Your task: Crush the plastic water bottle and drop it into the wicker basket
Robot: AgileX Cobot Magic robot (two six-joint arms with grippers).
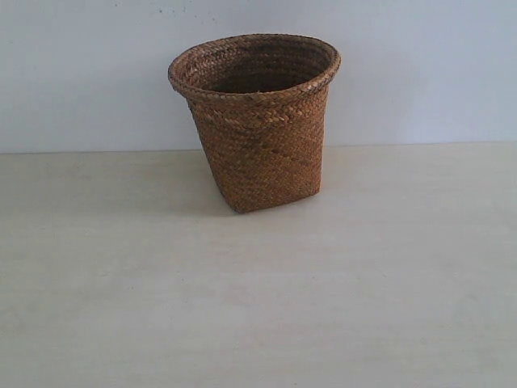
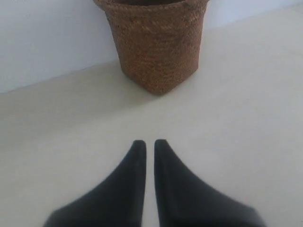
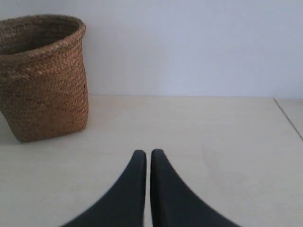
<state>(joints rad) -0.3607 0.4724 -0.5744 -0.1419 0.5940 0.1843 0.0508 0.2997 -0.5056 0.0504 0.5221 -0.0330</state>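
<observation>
A brown woven wicker basket point(image 1: 258, 137), tapered from a wide, round, flared rim to a narrower squarish base, is seen standing upright towards the back of a pale, cream-coloured tabletop point(image 1: 258, 307), close to a plain white wall point(image 1: 420, 73). One corner of its base is turned towards the exterior camera. Only the shaded upper part of its inner wall is shown; what lies deeper inside cannot be made out.

The left gripper point(image 2: 147, 144) is shown with its two black, curved jaws drawn together, only a thin slit being left between the tips. Nothing is held between them and nothing is touched. They are held above the bare tabletop and aimed straight at the basket point(image 2: 156, 52), from which they are kept well apart.

The right gripper point(image 3: 145, 153) is presented in the same way: its jaws are clenched to a narrow slit, with nothing grasped. They are pointed level across the tabletop towards the wall, so that the basket point(image 3: 45, 80) is passed on one side of their line. A thin dark seam point(image 3: 289, 118) is visible in the tabletop on the other side.
</observation>
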